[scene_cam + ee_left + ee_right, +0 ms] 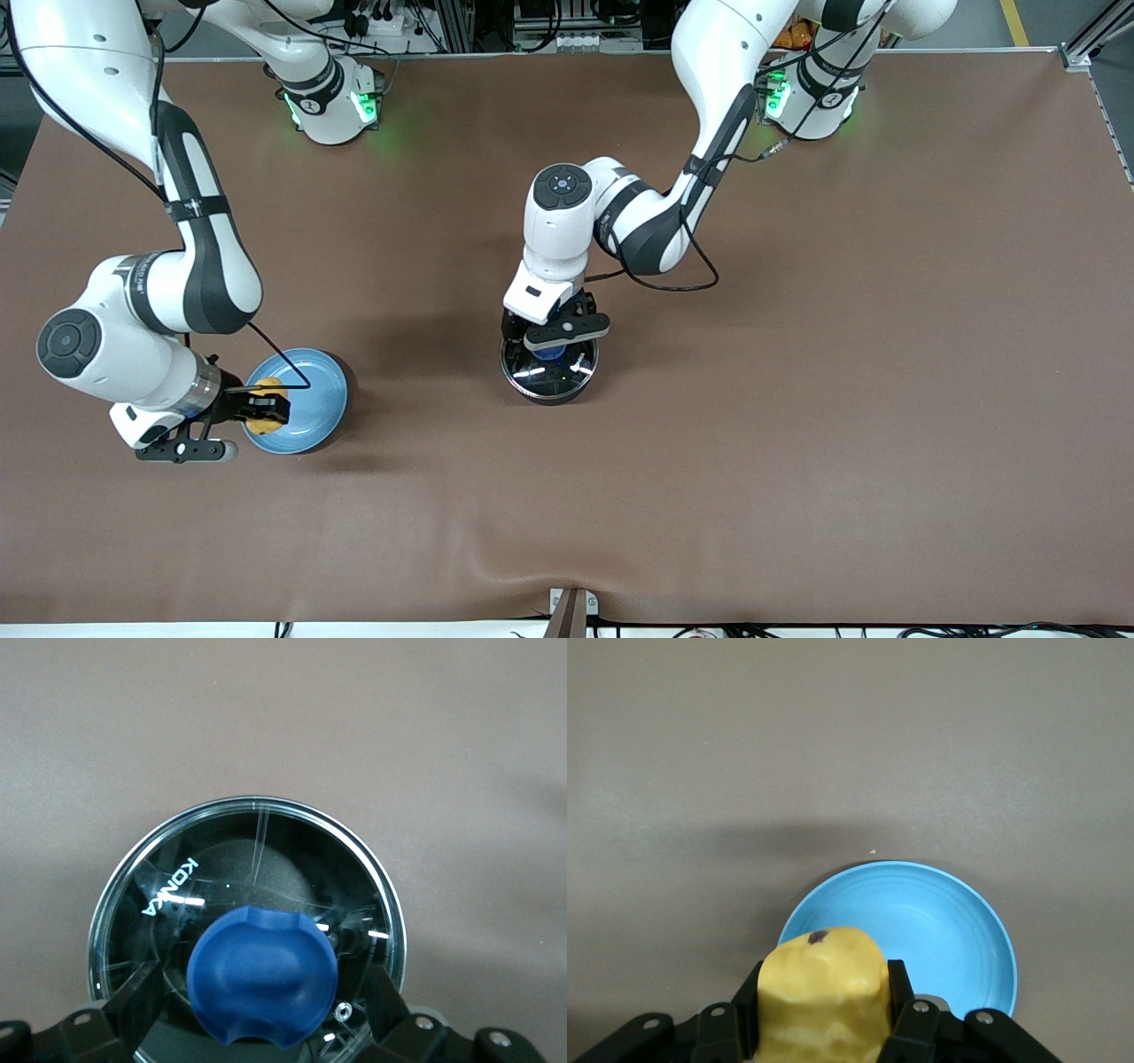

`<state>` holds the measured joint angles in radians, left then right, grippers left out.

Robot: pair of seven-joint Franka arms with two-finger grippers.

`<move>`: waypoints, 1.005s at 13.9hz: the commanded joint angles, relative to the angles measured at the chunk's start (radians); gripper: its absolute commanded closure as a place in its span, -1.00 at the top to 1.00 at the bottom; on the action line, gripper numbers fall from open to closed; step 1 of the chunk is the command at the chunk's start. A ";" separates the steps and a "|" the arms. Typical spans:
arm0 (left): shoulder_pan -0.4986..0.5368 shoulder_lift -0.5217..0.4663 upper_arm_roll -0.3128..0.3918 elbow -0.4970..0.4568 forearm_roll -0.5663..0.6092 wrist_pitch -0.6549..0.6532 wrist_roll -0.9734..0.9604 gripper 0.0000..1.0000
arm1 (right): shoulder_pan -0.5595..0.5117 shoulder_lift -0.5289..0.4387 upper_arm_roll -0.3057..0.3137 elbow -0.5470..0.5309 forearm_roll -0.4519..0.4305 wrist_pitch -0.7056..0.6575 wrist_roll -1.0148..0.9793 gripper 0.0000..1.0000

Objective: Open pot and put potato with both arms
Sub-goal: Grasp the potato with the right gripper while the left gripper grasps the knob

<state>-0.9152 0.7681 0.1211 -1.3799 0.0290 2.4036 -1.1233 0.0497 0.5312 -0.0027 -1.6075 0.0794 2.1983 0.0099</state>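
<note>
Two grippers on your brown table (797,399): the right gripper (266,408) clamps the bumpy yellow potato (824,1001) over the light-blue plate (957,930); the left gripper (554,341) straddles, jaws wide, the blue-knobbed glass lid (257,859) of the black pot (549,390).

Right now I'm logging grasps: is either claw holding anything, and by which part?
The right claw holds the potato by its sides, over the plate. The left claw is open around the lid's knob, holding nothing.

Seen only in part: the pot (549,377) half-covered by the left gripper (551,341), its handle nowhere visible, the potato (824,997) cut off by the right wrist view's edge, the plate (310,403) partly hidden under the right gripper (266,408).
</note>
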 commanded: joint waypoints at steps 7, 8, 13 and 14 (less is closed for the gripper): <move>-0.016 0.045 0.028 0.028 0.002 0.017 0.000 1.00 | 0.030 -0.022 0.001 0.009 0.055 0.001 0.013 -0.87; -0.016 0.046 0.028 0.028 0.003 0.017 0.007 1.00 | 0.036 -0.023 0.001 0.014 0.063 -0.002 0.013 -0.87; -0.016 0.046 0.031 0.031 -0.006 0.017 0.031 -0.67 | 0.065 -0.022 0.001 0.024 0.071 -0.005 0.065 -0.90; -0.016 0.045 0.031 0.033 -0.007 0.017 0.030 -0.70 | 0.080 -0.022 0.001 0.032 0.071 -0.008 0.088 -0.90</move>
<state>-0.9200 0.7941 0.1311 -1.3656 0.0290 2.4143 -1.1005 0.1033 0.5280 0.0018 -1.5785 0.1348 2.2017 0.0473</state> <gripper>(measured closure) 0.383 0.436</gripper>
